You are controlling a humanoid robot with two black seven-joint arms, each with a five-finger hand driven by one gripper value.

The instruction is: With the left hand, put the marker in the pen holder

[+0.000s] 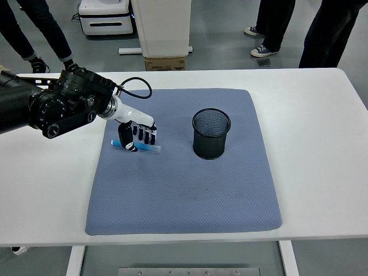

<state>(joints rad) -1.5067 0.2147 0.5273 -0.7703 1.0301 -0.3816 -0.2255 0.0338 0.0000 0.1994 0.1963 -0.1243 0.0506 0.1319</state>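
Table [322, 144] first: we see a white top filling most of the head view, its near edge running along the bottom. On it lies a blue-grey padded mat [184, 190], roughly square, with rounded corners, covering the middle of the tabletop.

Next in size, the left arm [52, 106] comes in from the left edge, black and bulky, with a black cable [135, 83] looping above its wrist. It reaches over the mat's far left part. Behind the table we see a white cabinet [161, 26] with a cardboard box [165, 62] at its foot, a white machine [106, 17] to its left, and the legs and shoes of several persons [276, 26] standing on the grey floor.

The pen holder [211, 134], a black mesh cup, stands upright on the mat a little right of its centre, well apart from the hand. We cannot see anything inside it.

The left hand [135, 133] hangs over the mat's upper left area, its dark fingers [146, 135] pointing down and slightly curled, the tips at or just above the marker. We cannot tell for certain whether they grip it; they look loosely spread.

The marker [147, 147], blue, lies flat on the mat under the hand, running left to right, its right end sticking out past the fingers towards the holder.
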